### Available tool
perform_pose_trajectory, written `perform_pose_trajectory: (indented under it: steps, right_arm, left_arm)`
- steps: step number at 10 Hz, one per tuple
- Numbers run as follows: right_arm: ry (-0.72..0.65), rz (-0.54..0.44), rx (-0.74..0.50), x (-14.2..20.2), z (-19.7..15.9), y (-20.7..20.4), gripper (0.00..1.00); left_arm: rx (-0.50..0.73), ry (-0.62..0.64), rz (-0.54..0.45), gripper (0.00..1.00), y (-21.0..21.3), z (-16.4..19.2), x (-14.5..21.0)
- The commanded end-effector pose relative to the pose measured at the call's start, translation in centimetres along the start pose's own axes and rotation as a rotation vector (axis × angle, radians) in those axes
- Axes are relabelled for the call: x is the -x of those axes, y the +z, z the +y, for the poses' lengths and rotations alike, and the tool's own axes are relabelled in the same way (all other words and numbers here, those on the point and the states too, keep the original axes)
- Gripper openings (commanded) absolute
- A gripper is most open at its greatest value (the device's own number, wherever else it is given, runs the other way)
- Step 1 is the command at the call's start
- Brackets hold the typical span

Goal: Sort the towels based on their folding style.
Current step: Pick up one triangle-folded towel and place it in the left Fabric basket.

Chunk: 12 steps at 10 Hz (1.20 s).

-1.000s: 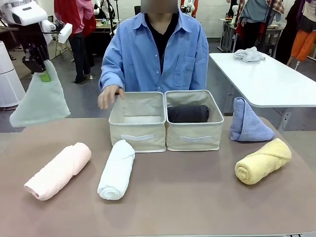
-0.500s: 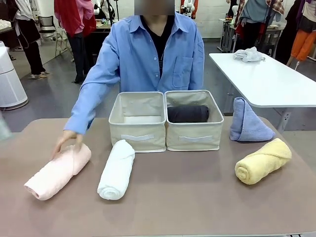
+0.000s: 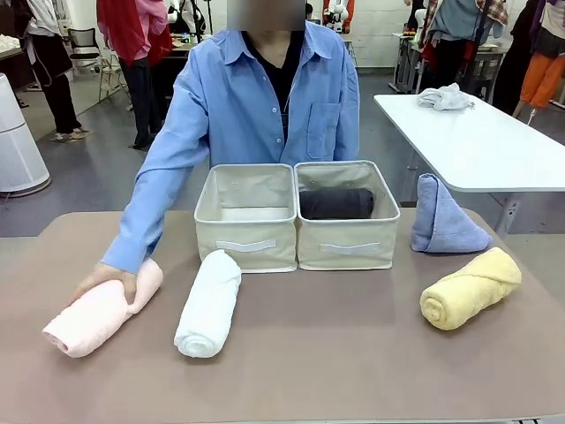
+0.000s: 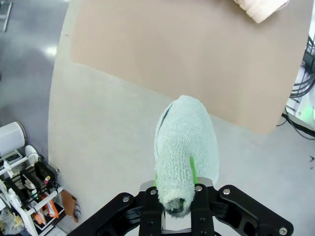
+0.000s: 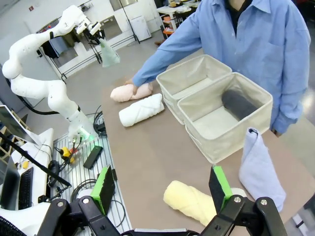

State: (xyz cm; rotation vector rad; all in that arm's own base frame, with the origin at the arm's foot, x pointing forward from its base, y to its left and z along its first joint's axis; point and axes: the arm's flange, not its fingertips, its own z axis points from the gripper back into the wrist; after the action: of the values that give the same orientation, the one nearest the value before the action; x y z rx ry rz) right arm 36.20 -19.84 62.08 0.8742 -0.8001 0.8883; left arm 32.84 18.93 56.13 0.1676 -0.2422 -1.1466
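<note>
Person's hand now grips the pink roll, sharing the sorting; my left pincer pinches the mint cone, right pincer spread.

The front wall of the right beige box hides the lower part of the dark grey rolled towel; the person's hand covers part of the pink rolled towel; in the left wrist view the mint-green cone towel buries most of the pads of the left gripper, and the top edge cuts off the pink rolled towel.
</note>
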Motion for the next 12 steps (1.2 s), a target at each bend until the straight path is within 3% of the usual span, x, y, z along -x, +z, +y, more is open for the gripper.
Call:
perform_pose_trajectory:
  steps: [1,4,6,10,12]
  right_arm:
    - [0.000,0.006,-0.006,0.0,0.1,0.1,1.00]
    - [0.000,0.006,-0.006,0.0,0.1,0.1,1.00]
    - [0.000,0.006,-0.006,0.0,0.1,0.1,1.00]
    - [0.000,0.006,-0.006,0.0,0.1,0.1,1.00]
    - [0.000,0.006,-0.006,0.0,0.1,0.1,1.00]
  left_arm:
    - [-0.021,0.000,0.017,0.00,-0.4,0.5,-0.7]
    - [-0.026,-0.029,0.021,0.00,-0.5,1.2,-1.6]
    - [-0.031,-0.090,-0.014,0.00,0.0,1.6,-4.2]
    - [-0.015,-0.301,-0.097,0.00,3.0,3.7,-17.5]
    - [0.065,-0.364,-0.137,0.00,0.8,6.0,-24.7]
